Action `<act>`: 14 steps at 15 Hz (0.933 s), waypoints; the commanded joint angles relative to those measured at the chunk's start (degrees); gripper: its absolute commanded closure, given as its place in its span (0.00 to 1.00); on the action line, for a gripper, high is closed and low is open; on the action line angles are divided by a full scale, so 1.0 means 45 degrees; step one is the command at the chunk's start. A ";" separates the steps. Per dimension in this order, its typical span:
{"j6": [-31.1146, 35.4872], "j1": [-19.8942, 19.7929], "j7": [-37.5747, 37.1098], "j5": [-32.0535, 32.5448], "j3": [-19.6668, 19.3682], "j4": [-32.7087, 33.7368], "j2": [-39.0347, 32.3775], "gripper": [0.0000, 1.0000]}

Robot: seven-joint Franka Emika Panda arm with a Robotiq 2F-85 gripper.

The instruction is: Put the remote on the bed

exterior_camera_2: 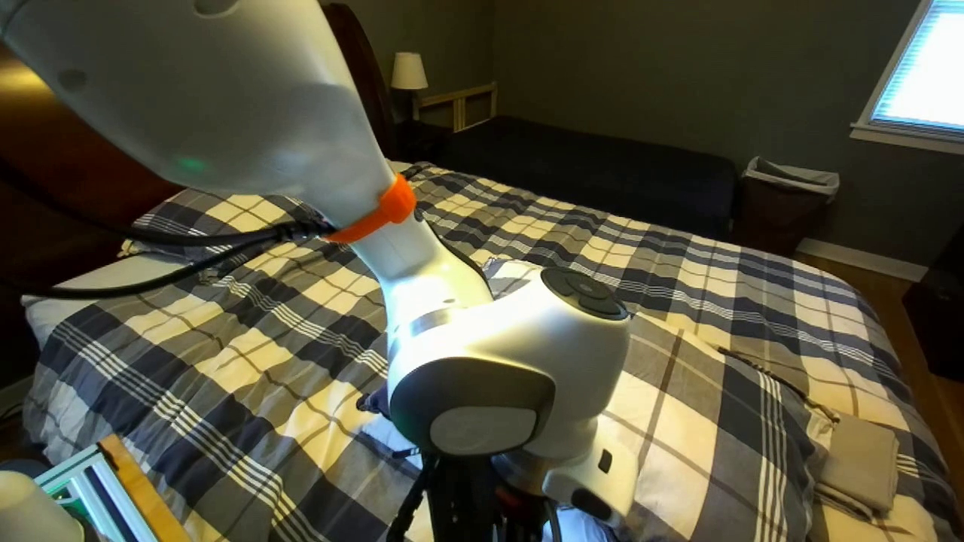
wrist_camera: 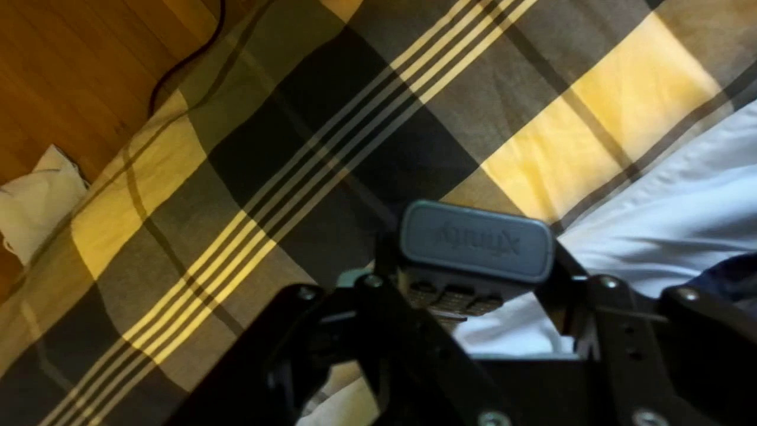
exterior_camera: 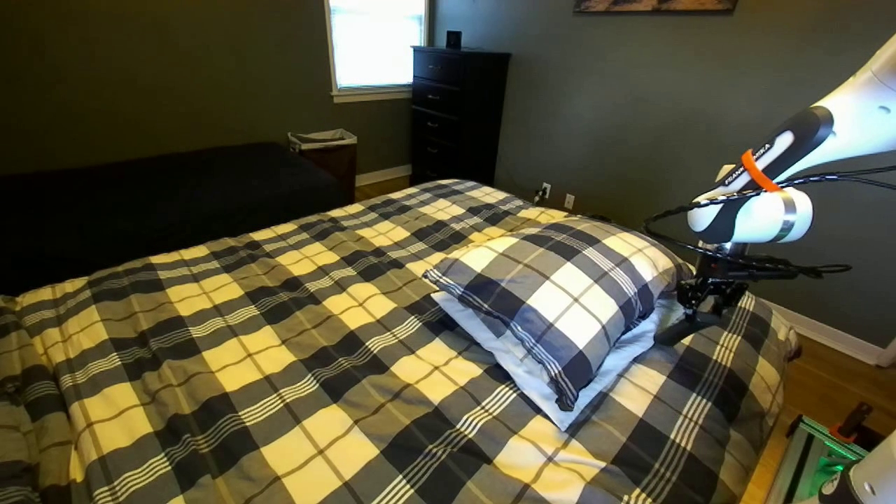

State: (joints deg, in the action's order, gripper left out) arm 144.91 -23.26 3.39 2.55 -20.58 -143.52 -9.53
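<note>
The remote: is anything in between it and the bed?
Maybe: the white cloth under the plaid pillow shows behind part of the remote. Nothing visible blocks it from the bed next to that cloth.

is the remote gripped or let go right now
Gripped: in the wrist view, the remote is pinched across its sides by the end effector. Whether it also touches the bed, I cannot tell.

The arm [exterior_camera: 857,115] slants down from two o'clock in an exterior view, wrist [exterior_camera: 754,218] bent toward six; in the wrist view, the gripper [wrist_camera: 473,254] clamps from nine and three.
</note>
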 commanded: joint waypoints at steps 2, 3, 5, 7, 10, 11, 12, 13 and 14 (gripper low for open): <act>0.0656 0.0149 -0.2632 -0.0131 -0.0627 0.0223 -0.0672 0.67; 0.0846 0.0159 -0.3197 -0.0093 -0.0767 0.0295 -0.0909 0.67; 0.1235 0.0237 -0.4329 -0.0108 -0.1028 0.0397 -0.1197 0.67; 0.1551 0.0328 -0.5119 -0.0227 -0.1182 0.0560 -0.1537 0.67; 0.1962 0.0458 -0.5817 -0.0459 -0.1191 0.0796 -0.1933 0.67; 0.1987 0.0499 -0.5893 -0.0545 -0.1141 0.0864 -0.2031 0.67; 0.2096 0.0613 -0.6083 -0.0510 -0.1183 0.0938 -0.2178 0.67; 0.2144 0.0708 -0.6133 -0.0517 -0.1173 0.0998 -0.2274 0.67; 0.2168 0.0807 -0.6178 -0.0520 -0.1147 0.1043 -0.2365 0.67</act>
State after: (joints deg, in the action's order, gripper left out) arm 153.43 -21.85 -22.77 1.45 -24.88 -140.25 -17.77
